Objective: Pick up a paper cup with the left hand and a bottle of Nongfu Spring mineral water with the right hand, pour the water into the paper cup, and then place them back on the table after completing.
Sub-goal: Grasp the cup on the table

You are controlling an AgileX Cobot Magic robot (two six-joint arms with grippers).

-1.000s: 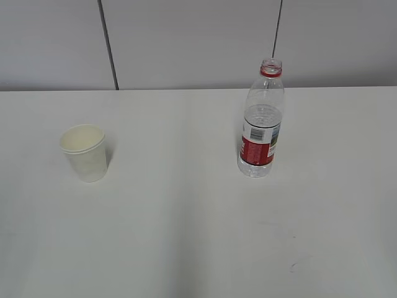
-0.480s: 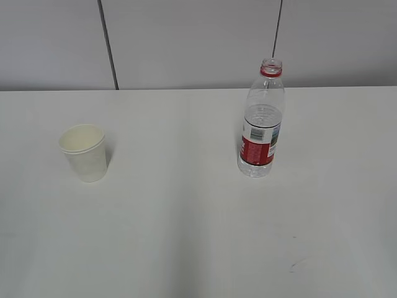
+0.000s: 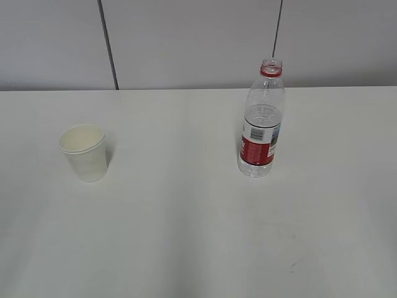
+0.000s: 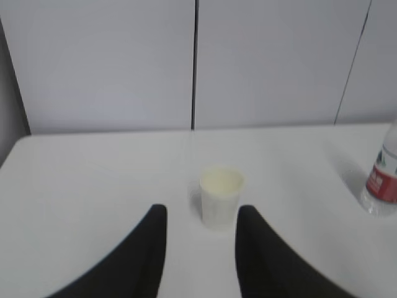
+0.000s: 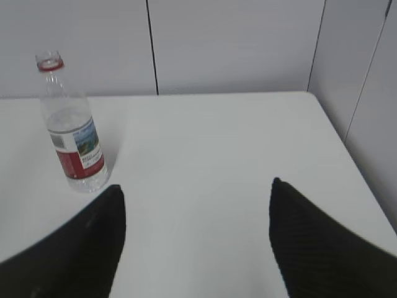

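Exterior view: cup (image 3: 84,153), bottle (image 3: 261,124); end effectors unseen.

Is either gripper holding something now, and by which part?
Nothing is held. The left gripper and right gripper are open; the paper cup and bottle stand alone.

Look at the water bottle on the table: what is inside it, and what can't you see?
The bottle stands uncapped, holding clear water up to about its shoulder, with air above. The red label hides the water behind it. The paper cup looks empty in the left wrist view.
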